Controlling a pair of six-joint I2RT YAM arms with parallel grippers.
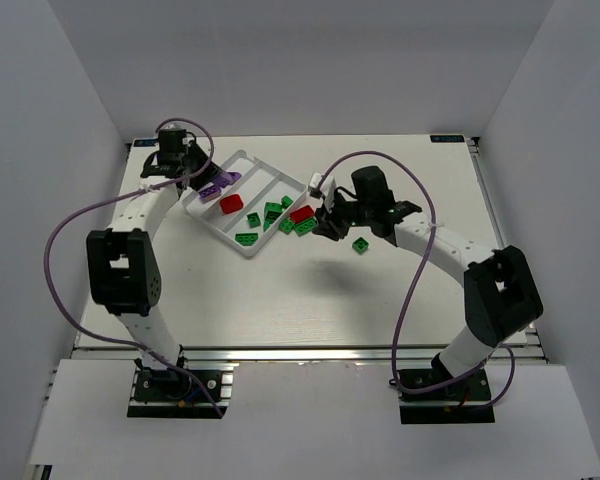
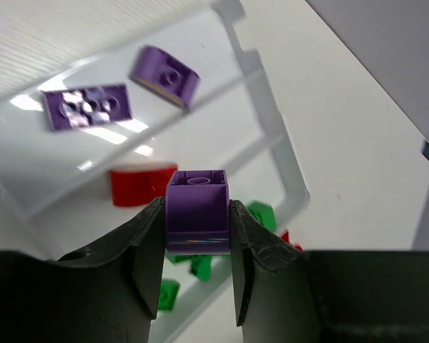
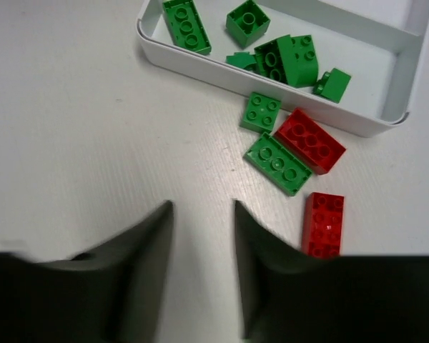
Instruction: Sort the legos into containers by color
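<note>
The white tray (image 1: 242, 160) lies at the back left with three long compartments. My left gripper (image 2: 197, 239) is shut on a purple lego (image 2: 197, 211) and holds it above the tray (image 2: 272, 136). Two purple legos (image 2: 87, 107) lie in the far compartment, and a red lego (image 2: 139, 184) lies in the middle one. Several green legos (image 3: 186, 23) lie in the near compartment. My right gripper (image 3: 204, 236) is open and empty over bare table, just short of the tray (image 3: 200, 66). Two red legos (image 3: 309, 140) and two green legos (image 3: 279, 164) lie outside by the tray's wall.
A lone green lego (image 1: 360, 245) lies on the table under my right arm. My left gripper (image 1: 202, 172) hangs over the tray's far left end, and my right gripper (image 1: 325, 226) is at its right end. White walls enclose the table.
</note>
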